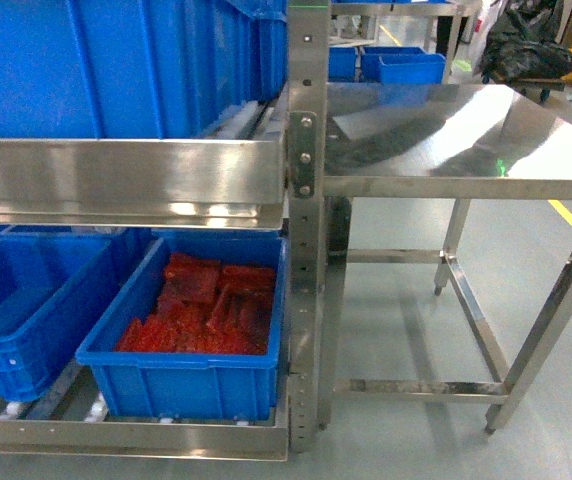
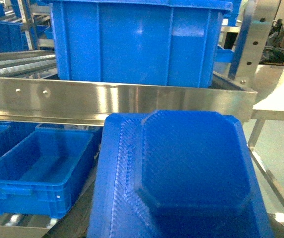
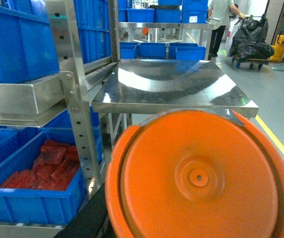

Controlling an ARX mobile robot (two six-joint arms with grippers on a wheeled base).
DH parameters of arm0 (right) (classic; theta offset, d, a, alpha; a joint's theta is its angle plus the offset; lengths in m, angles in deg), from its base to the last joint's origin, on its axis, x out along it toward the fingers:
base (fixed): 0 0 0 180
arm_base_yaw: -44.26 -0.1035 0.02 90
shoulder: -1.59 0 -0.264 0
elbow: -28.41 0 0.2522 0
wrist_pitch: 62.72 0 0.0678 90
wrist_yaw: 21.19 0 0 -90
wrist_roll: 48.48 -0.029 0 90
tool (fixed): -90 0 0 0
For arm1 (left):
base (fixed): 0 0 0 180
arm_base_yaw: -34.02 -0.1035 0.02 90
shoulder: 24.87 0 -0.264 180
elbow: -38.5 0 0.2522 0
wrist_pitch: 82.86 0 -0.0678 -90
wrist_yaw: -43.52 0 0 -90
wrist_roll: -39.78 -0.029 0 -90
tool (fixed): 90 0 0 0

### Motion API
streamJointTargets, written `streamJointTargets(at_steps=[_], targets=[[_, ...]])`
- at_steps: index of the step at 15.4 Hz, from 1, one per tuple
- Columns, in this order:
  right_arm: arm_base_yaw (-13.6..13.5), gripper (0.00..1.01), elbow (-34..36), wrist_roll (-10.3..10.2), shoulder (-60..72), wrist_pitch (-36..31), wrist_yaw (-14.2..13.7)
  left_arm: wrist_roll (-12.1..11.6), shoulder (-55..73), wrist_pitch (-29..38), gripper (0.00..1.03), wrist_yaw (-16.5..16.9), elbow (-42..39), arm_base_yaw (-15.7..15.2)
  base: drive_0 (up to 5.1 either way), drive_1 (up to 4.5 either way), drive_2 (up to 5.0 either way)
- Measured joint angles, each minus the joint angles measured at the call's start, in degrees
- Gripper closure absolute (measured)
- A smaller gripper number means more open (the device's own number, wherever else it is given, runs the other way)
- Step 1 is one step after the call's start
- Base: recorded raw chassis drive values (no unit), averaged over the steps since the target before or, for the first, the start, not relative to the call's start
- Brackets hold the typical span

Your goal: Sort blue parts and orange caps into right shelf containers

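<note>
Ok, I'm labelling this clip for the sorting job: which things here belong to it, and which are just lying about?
Job: blue part at the left wrist camera; orange cap at the right wrist camera; blue bins; steel shelf.
Lying about: steel table; red pieces in one bin; black bag; person behind.

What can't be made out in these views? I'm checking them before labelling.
- Left tool: hidden in the left wrist view behind the blue part filling the foreground; outside the head view.
- Right tool: hidden in the right wrist view behind the orange cap.
- Lower bin: its red contents are too blurred to identify.
</note>
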Motion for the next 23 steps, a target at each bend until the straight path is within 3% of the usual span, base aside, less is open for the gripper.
streamJointTargets(at_steps=[23], targets=[[0.0,0.57,0.0,0.0,0.0,-0.2,0.0,0.0,0.0,0.0,0.61,0.0,0.0,0.0,-5.1,2.37,2.4]])
